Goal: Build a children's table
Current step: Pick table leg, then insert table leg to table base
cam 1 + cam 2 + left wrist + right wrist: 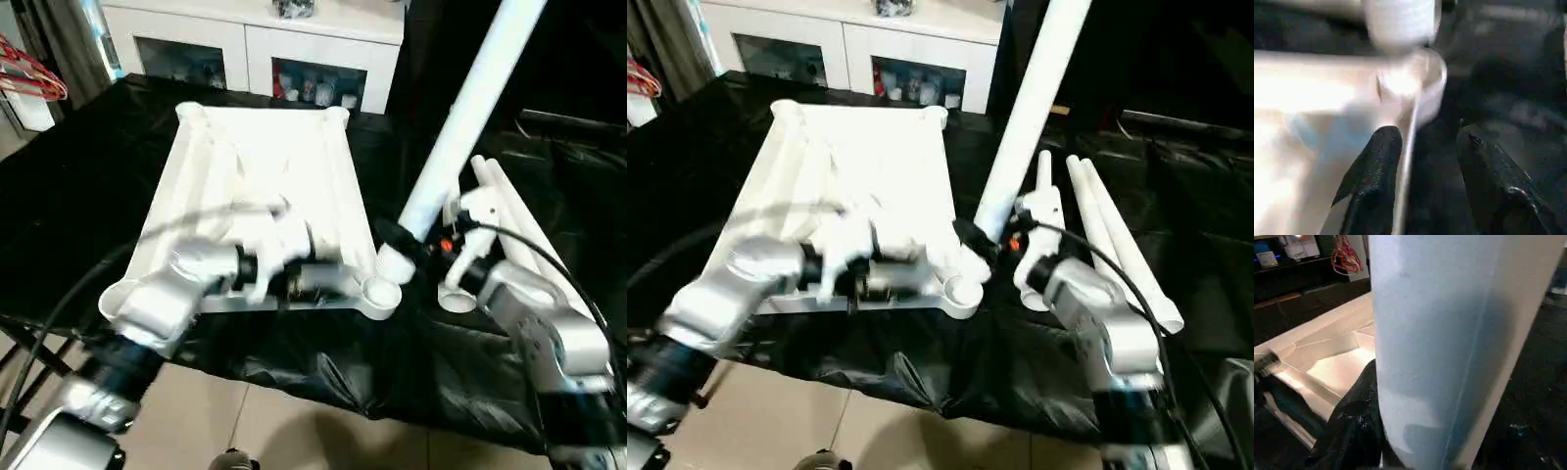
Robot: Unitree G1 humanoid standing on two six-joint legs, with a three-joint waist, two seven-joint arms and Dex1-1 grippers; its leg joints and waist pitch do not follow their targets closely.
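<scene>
Lying upside down on the black counter (59, 196) is the white top (260, 162) of the children's table, ribs up, with a round socket at each corner.

The right jaws (411, 238) are closed around a long white leg (470, 108). They hold it near its low end. The leg stands up tall and leans a bit, with its far end going off past the top of the head views. Its low end sits just above the near socket (380, 294), the one at the top's near corner beside the right jaws. I cannot tell if the leg touches the socket yet. In the right wrist view the leg (1449, 347) is very close, with one black finger (1352, 421) pressed on its side.

The left jaws (1420, 171) are partly open and hold nothing. They sit low over the near edge of the top, beside that same socket (1410, 83). One finger (1374, 171) is over the white top, and the other finger (1493, 176) is over the black counter. The leg's end shows just past the socket in this view.

Three more legs (1117, 245) lie side by side on the counter, just past the right jaws, on the side away from the top.

A white cabinet (255, 44) stands behind the counter.
</scene>
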